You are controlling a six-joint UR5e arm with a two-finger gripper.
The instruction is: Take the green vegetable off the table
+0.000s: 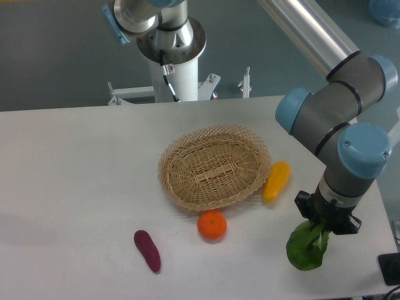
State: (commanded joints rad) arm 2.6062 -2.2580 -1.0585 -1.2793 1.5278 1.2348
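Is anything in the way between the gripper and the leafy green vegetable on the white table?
Nothing visible. The gripper is right at the top of the leafy green vegetable; the yellow oblong vegetable lies apart, off to the side.

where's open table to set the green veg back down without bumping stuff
The table's whole left half is bare, from the basket and purple piece outward. It's crowded around the basket: orange in front, yellow vegetable right, then the pincer on the green vegetable.
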